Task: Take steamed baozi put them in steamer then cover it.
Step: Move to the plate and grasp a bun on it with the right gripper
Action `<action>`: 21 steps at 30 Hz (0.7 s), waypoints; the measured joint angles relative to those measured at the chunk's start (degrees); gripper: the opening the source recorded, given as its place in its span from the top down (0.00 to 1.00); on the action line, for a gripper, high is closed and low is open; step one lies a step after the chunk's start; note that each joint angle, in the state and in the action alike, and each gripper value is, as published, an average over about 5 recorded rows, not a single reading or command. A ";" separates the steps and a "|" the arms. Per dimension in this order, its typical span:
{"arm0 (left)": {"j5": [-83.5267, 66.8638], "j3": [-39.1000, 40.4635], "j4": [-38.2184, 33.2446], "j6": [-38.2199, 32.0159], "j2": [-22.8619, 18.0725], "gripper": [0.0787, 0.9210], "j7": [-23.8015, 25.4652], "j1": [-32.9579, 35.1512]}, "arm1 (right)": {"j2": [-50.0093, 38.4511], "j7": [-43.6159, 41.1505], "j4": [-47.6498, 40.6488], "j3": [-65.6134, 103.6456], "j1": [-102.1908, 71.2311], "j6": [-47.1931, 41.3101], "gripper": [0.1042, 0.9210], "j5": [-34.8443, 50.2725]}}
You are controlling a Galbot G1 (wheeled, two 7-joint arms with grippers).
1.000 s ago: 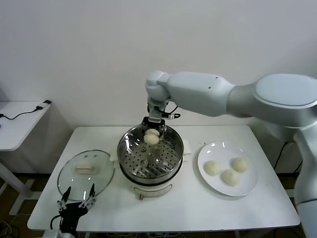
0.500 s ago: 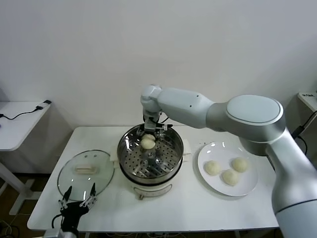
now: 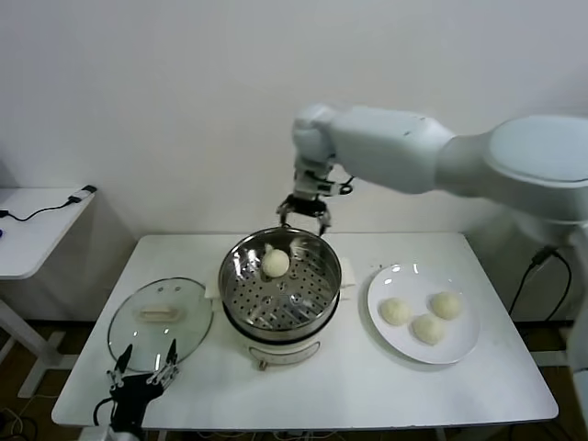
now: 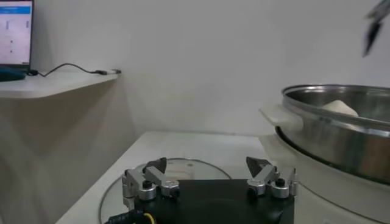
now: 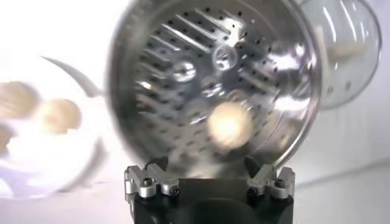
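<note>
Left gripper (image 3: 142,374) parked low at the near table edge, just in front of the cover (image 3: 160,318); fingers spread wide, nothing between them, touching nothing. Left wrist view shows the same: left gripper (image 4: 208,178) with both tips apart, glass lid (image 4: 167,167) lying flat right past them, steamer wall (image 4: 341,137) off to one side with a bun top (image 4: 339,107) peeking over the rim.

Cover rests flat on the white table (image 3: 367,386), cream handle up, beside the steamer (image 3: 279,287) on the robot's left, its rim close to the pot base.

Steamer at table centre, steel basket on the white pot. One baozi (image 3: 275,263) sits on the perforated floor toward the far side of the basket, not held by anything.

Plate (image 3: 424,312) on the robot's right of the steamer, well apart from it, carrying three baozi (image 3: 427,326) clustered together.

Right gripper (image 3: 306,214) hangs above the far rim of the steamer, fingers parted, empty, clear of the bun and the rim. Right wrist view: right gripper (image 5: 209,178) tips open, the bun (image 5: 230,124) lying in the basket below them, plate with buns (image 5: 56,115) blurred to one side.
</note>
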 measured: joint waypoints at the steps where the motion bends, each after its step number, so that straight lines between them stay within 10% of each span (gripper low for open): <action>1: -0.03 0.03 0.01 -0.02 0.01 0.12 0.00 -0.08 | -2.08 0.24 1.35 -1.47 0.61 -2.11 0.12 1.03; 21: -0.29 -0.07 0.31 -0.37 -0.31 0.12 0.04 0.14 | -21.85 14.78 13.71 -2.68 -13.00 -37.39 0.12 7.55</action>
